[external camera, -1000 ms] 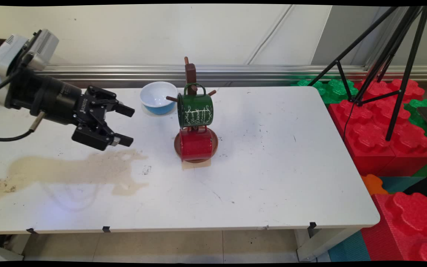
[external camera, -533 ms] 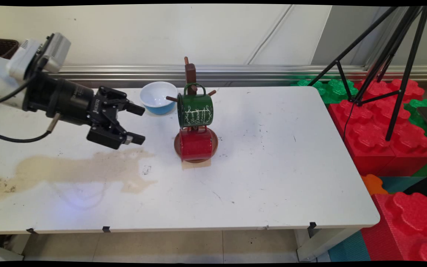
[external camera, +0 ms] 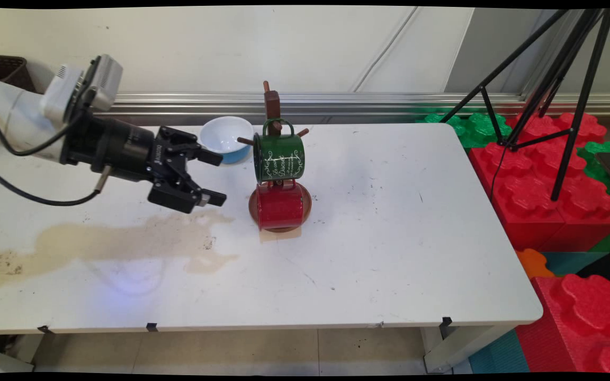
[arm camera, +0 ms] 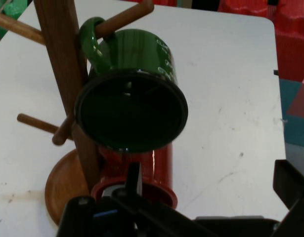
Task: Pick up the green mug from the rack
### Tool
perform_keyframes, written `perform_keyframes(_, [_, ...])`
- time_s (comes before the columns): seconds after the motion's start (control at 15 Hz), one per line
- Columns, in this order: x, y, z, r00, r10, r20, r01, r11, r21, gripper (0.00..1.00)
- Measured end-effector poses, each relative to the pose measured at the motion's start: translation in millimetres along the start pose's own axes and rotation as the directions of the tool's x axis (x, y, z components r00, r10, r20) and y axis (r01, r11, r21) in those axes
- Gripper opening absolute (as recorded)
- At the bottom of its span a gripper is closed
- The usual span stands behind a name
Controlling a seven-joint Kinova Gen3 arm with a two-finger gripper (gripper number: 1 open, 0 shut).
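A wooden mug tree (external camera: pixel 272 103) stands on a round base (external camera: pixel 306 203) near the table's middle. A green mug (external camera: pixel 278 156) hangs by its handle from an upper peg, and a red mug (external camera: pixel 279 206) hangs just below it. My gripper (external camera: pixel 218 179) is open and empty, held slanting downward just left of the two mugs and pointing at them. In the hand view the green mug's dark mouth (arm camera: pixel 131 111) faces me, the red mug (arm camera: pixel 142 173) sits under it, the tree's post (arm camera: pixel 63 64) stands at left, and one black finger (arm camera: pixel 290 185) shows at the right edge.
A white and blue bowl (external camera: pixel 226 138) sits behind the gripper, left of the tree. My arm's brownish shadow falls over the table's left part. A black tripod (external camera: pixel 554 79) and red and green foam blocks (external camera: pixel 543 180) stand to the right of the table.
The arm has moved steadily right, bringing the open gripper closer to the mugs on the tree. The mugs and bowl have stayed put.
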Motion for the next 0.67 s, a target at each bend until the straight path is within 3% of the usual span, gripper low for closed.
perform_keyframes(0.67, [3.6,2.3,31.3,0.999,-0.014,-0.04,0.015,1.0,0.012,1.0])
